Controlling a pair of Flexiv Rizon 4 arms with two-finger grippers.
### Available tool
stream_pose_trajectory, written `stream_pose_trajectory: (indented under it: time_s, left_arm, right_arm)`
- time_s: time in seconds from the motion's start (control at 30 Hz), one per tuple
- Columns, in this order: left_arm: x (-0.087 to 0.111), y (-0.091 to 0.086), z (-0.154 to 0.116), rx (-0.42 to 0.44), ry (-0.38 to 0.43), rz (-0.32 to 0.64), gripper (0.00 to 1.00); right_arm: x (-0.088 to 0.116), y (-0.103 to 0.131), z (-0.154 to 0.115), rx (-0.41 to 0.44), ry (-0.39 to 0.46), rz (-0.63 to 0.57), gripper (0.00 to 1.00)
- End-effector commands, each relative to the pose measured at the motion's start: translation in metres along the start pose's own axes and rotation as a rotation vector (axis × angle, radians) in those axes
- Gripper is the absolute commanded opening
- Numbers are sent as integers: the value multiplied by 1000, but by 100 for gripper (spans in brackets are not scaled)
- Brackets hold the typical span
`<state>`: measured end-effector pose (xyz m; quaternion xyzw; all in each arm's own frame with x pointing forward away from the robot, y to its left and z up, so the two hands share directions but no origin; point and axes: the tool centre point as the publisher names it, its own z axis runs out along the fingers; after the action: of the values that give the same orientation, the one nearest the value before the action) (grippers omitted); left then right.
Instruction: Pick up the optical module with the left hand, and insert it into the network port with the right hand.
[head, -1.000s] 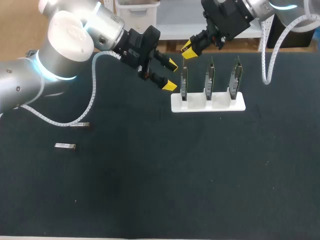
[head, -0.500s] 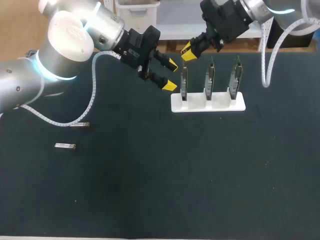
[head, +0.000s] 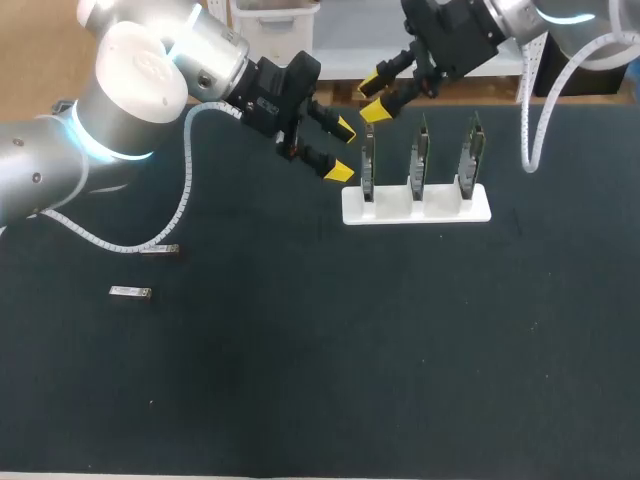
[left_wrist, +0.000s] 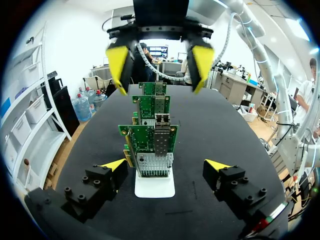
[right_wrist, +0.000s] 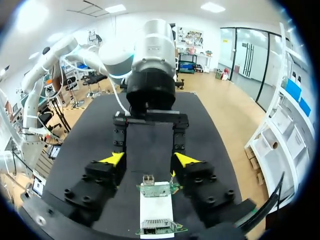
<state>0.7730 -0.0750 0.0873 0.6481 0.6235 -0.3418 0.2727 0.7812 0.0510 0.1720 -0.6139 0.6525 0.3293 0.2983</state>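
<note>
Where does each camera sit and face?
Head view: above and behind; looks down on black table; left arm, right arm show.
Left wrist view: left wrist; faces white stand of green circuit boards end-on; own yellow-tipped fingers show.
Right wrist view: right wrist; faces stand from opposite end; own fingers show.
All share the stand.

A white rack of three green circuit boards stood at one o'clock on the dark surface; two metal modules lay at nine.

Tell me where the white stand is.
Head view: the white stand sits right of centre near the far edge of the table, holding three upright network cards; the left gripper is left of it, the right gripper over its leftmost card.
</note>
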Motion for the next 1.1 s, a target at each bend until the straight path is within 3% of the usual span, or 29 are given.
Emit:
stream_pose_trajectory:
  time_s: [0.03,0.07,0.13,0.17,1.1]
  left_arm:
    - [0,2,0,5,3,-1,100]
    - [0,2,0,5,3,-1,100]
    - [0,2,0,5,3,-1,100]
    - [0,2,0,5,3,-1,100]
    - [0,2,0,5,3,-1,100]
  right_arm:
    - [3,3,-6,1,-16,7,100]
    - [4,3,-5,-1,-12,9,100]
    - [6,3,-4,-2,-9,17,29]
    - [7,3,-3,-1,-8,21,0]
    - [24,-5,13,-15,18,81,0]
